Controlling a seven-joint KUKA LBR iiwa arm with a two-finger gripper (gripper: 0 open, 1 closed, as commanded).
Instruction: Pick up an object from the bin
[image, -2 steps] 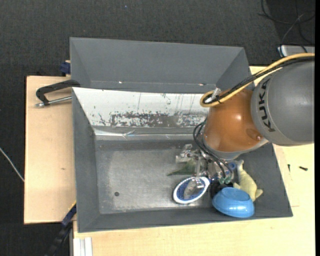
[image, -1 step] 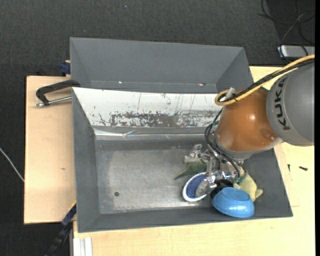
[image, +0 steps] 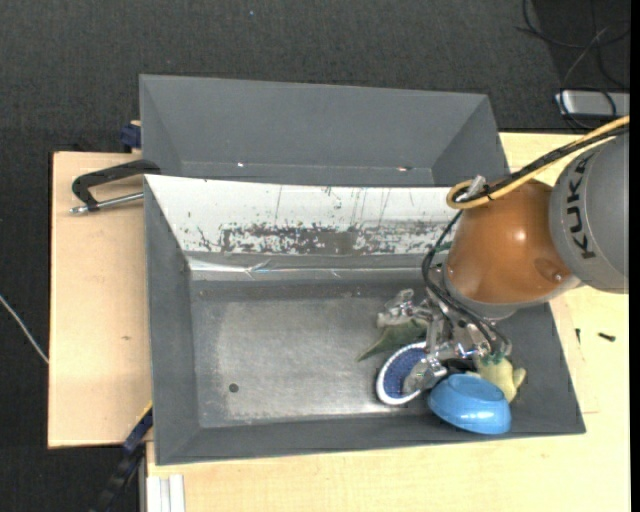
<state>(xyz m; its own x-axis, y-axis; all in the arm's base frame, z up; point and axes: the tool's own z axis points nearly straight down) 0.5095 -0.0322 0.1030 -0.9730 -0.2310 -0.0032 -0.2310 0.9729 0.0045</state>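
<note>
End effector (image: 436, 360) over part-hidden white-rimmed disc (image: 398, 378)

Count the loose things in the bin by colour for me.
Blue: 2 (lump, white-rimmed disc)
Pale yellow: 1 (yellow piece)
Green: 1 (green piece)
Total: 4 that can be told apart; the gripper stands over the cluster and may hide more.

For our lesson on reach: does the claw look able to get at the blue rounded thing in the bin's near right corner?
Probably yes: the claw hangs just beside the blue rounded thing, whose top lies bare. The bin wall and a yellowish thing crowd it, though.
</note>
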